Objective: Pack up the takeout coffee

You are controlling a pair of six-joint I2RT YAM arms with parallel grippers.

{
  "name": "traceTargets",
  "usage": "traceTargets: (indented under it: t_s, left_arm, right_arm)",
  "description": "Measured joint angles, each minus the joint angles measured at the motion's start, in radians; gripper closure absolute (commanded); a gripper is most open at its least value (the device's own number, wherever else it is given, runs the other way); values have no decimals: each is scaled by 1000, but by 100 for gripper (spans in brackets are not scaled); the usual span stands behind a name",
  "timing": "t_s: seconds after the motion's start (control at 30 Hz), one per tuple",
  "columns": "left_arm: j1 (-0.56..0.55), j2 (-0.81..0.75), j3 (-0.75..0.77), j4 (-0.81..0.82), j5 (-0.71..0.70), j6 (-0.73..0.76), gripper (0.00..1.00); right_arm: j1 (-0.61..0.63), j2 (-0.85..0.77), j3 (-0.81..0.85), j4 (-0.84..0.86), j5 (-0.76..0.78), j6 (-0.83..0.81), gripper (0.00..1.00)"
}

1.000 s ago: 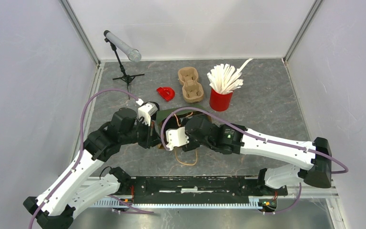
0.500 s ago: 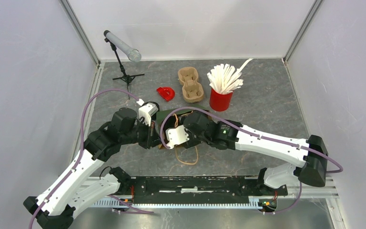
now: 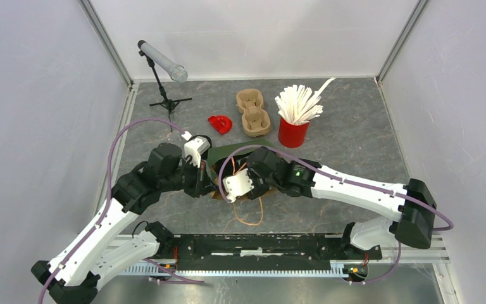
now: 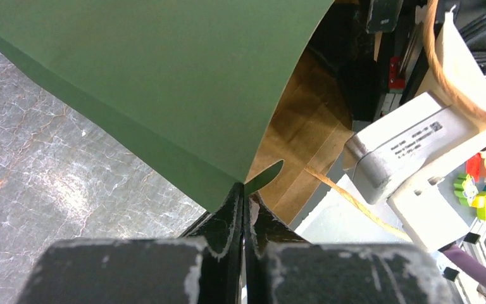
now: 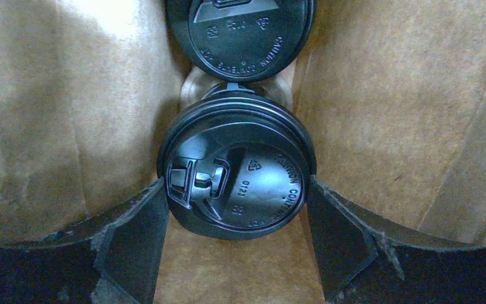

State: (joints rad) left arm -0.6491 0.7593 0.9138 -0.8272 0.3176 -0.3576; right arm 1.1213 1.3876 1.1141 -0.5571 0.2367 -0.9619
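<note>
A lidded coffee cup is gripped at its black lid by the wide-spread jaws of the right gripper inside the green paper bag, beside a second lidded cup, while the bag's rim is pinched in the tightly closed jaws of the left gripper above the bench.

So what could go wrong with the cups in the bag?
1. The right tool grips the near cup close beside the second cup; a nudge might tip either.
2. The left tool pinches only a thin edge of the green bag; it might slip and let the opening close.
</note>
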Motion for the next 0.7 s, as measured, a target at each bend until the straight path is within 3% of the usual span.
traceTargets:
  t_s: [0.7]
  left_arm:
    - [0,13,-5,14,6,0,98]
  right_arm:
    - [-86,57,-19,95,-101,-81,30]
